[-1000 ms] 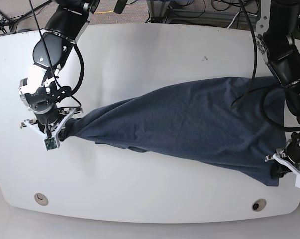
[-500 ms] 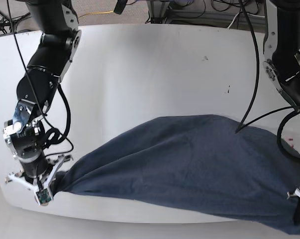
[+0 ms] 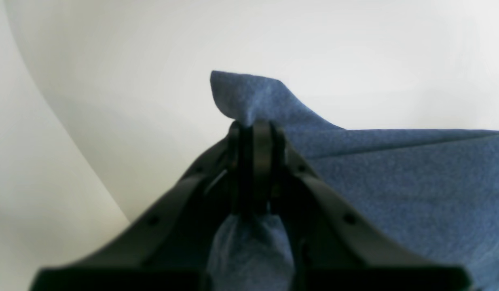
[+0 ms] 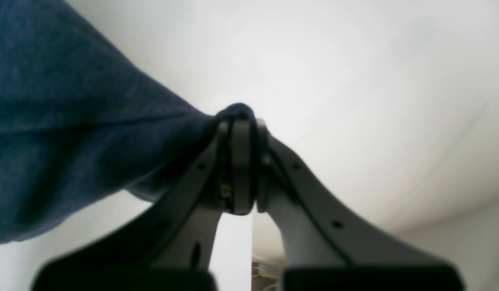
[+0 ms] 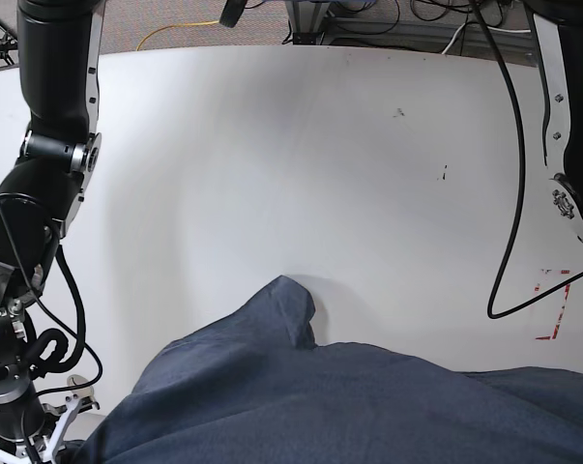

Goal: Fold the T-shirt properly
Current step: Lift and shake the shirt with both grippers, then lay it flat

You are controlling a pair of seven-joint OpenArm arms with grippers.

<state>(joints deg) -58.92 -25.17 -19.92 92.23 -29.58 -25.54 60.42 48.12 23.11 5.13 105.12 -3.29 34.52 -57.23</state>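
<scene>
**Q:** What has moved since a second ago?

**A:** Both arms have lifted the T-shirt [image 5: 368, 406] well up off the white table [image 5: 272, 145]; it fills the lower part of the base view now, with one flap [image 5: 289, 304] trailing behind.

**Q:** And the left wrist view?

**A:** The left gripper [image 3: 255, 129] is clamped tight on a corner of blue cloth, which pokes out past its tips.

**Q:** The right wrist view?

**A:** The right gripper [image 4: 241, 121] is likewise closed on a bunched edge. Gripping two corners probably keeps the cloth stretched flat for the coming fold.
</scene>
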